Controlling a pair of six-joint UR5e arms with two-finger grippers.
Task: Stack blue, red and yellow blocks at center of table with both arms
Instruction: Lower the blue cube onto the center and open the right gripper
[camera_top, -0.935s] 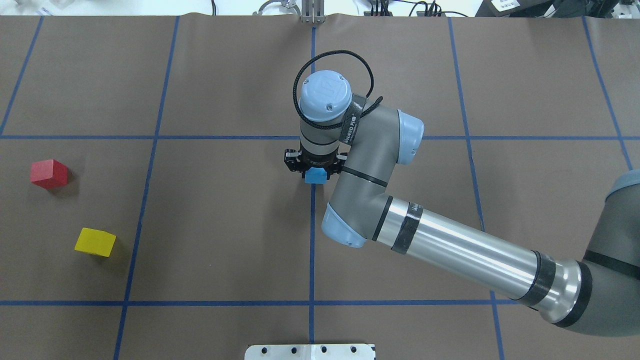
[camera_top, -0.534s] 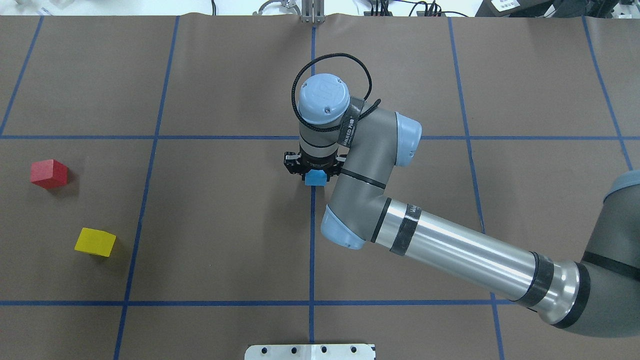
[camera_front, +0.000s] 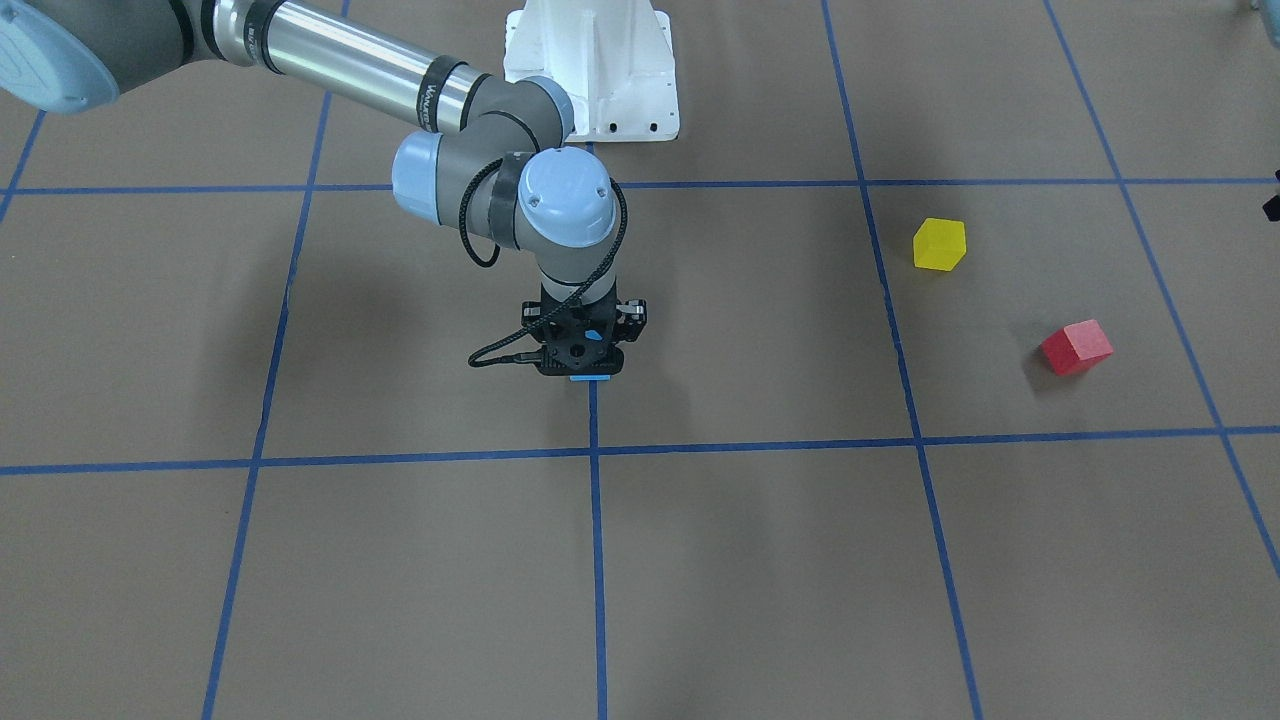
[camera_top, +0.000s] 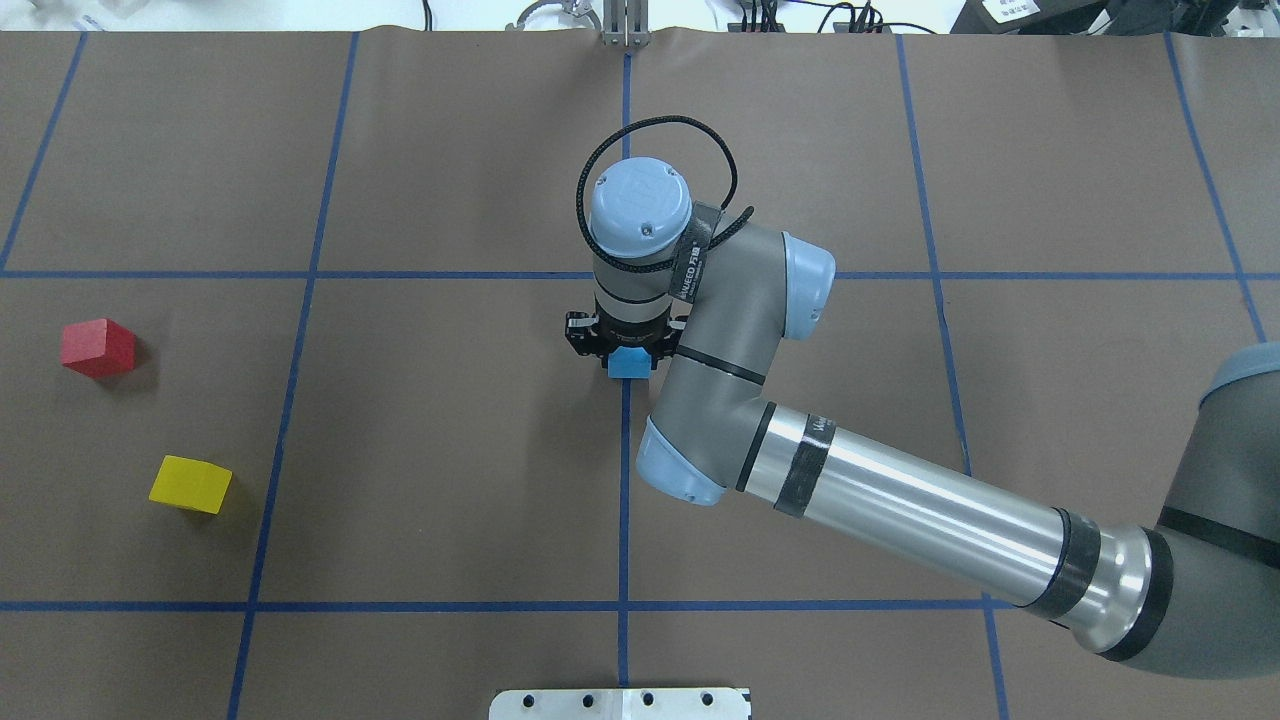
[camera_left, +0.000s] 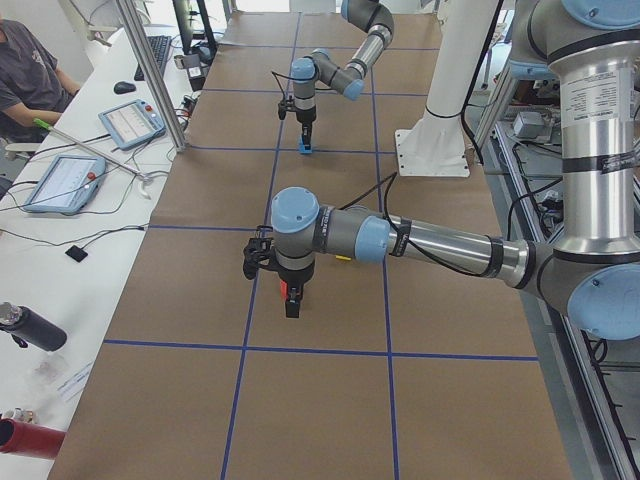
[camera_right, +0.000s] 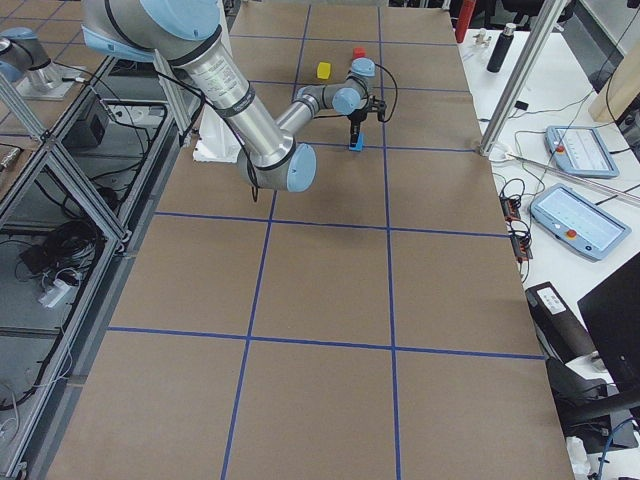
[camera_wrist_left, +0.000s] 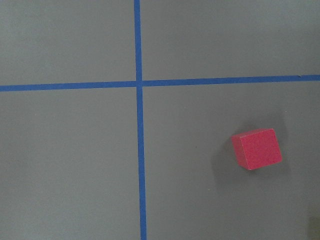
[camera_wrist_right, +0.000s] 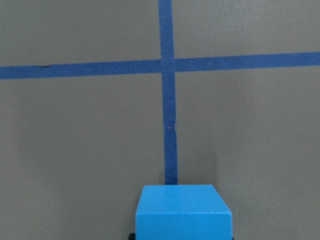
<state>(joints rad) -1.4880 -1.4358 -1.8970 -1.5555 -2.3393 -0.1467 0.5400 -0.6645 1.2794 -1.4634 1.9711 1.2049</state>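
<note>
Judged step is setting the base: right gripper (camera_top: 626, 350) is pinched on the blue block (camera_top: 629, 366), low over the tape line (camera_wrist_right: 170, 145) at the table (camera_top: 450, 450) centre, so lower until it seats flat and square, then open and lift straight up. Overhead misses the left gripper (camera_left: 289, 297); only the left side view shows it, near the red block (camera_wrist_left: 256, 149), and I cannot tell if it is spread or closed. The yellow block (camera_top: 190, 484) lies near the red one, well left of centre.

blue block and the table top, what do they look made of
The blue block looks like painted wood or dense foam: matte, even colour, crisp edges, no glare. The table seems covered in brown paper: dull, with faint creases.
</note>
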